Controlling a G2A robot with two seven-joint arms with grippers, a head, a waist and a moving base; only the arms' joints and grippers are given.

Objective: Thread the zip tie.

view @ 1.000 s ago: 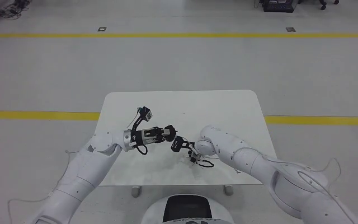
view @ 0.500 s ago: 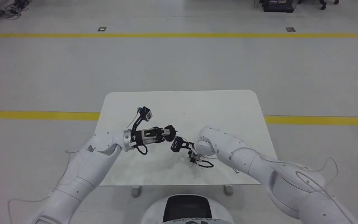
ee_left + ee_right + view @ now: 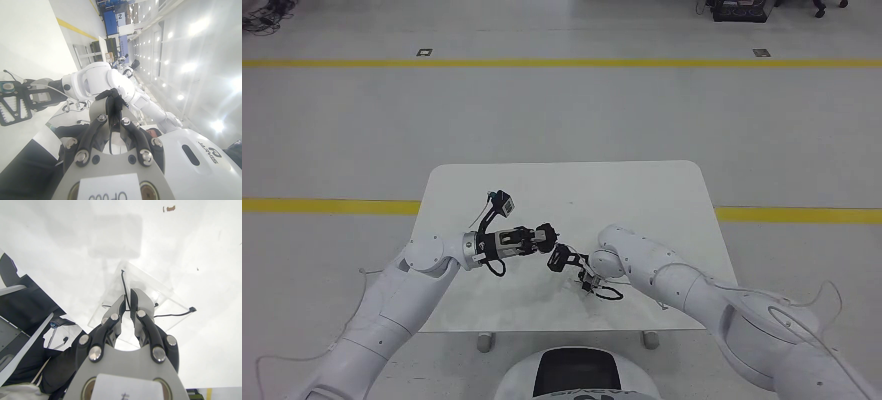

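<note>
White rectangular tabletop (image 3: pixel 642 190) carries the work near its front edge. The right gripper (image 3: pixel 128 294) hangs there over a clear acrylic stand (image 3: pixel 170 298), its fingers narrowed onto a thin black plastic zip tie (image 3: pixel 123 283) whose head pokes out past the tips. A second black zip tie (image 3: pixel 174 314) lies loose on the stand. Just beyond, the left gripper (image 3: pixel 112 96) points sideways toward the right one, its fingers pressed together on a bulky black bundle (image 3: pixel 110 136).

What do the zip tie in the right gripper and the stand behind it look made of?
The zip tie is thin, black and slightly bowed, with a moulded head: probably matte nylon plastic. The stand is see-through with bright straight edges: likely glossy clear acrylic, possibly glass.
</note>
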